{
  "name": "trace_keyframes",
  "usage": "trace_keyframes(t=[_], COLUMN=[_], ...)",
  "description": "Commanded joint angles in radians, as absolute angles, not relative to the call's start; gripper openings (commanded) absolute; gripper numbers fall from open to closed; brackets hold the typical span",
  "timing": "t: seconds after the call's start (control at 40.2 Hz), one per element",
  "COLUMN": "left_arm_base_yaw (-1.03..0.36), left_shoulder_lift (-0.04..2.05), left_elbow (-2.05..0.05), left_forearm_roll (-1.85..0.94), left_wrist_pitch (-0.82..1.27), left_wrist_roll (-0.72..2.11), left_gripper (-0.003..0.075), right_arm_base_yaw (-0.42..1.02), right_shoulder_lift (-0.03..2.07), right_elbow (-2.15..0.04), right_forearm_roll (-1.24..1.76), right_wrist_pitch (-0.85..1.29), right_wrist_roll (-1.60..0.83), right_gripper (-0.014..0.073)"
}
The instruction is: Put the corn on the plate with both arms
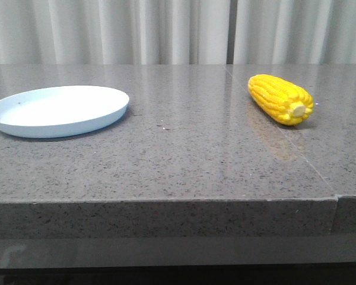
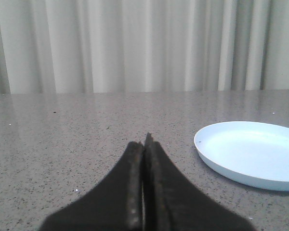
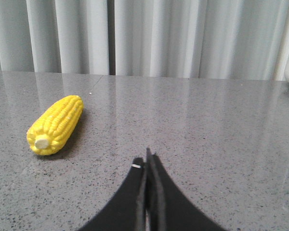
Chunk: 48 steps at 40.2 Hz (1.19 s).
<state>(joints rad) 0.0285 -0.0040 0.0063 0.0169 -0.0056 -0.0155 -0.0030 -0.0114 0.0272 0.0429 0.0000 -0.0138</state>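
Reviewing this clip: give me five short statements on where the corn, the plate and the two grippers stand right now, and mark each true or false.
1. The corn lies on the plate. False: it lies on the table, far to the plate's right.
2. The plate holds nothing. True.
3. The left gripper has its jaws shut with nothing between them. True.
4. The right gripper is clamped on the corn. False: its jaws are shut on nothing, and the corn lies apart from it on the table.
5. The cob's pale stub end faces the front camera. True.
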Motion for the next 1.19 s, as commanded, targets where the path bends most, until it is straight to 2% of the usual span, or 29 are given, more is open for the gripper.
trace_keyframes(t=[0.0,1.168], left_arm_base_yaw=[0.030,0.030], left_shoulder_lift=[-0.025,-0.023], left_elbow=[0.009,0.009], left_forearm_roll=[0.008,0.010], left_wrist_pitch=[-0.088,-0.136], left_wrist_roll=[-0.014,-0.014], left_gripper=[-0.0020,-0.0020], right_arm_base_yaw=[-0.006,-0.006], right_shoulder_lift=[-0.023,-0.023], right_elbow=[0.011,0.009], right_forearm_roll=[0.042,0.050], right_wrist_pitch=[-0.086,-0.100], right_wrist_roll=[-0.022,0.000], right_gripper=[-0.0068,-0.0068])
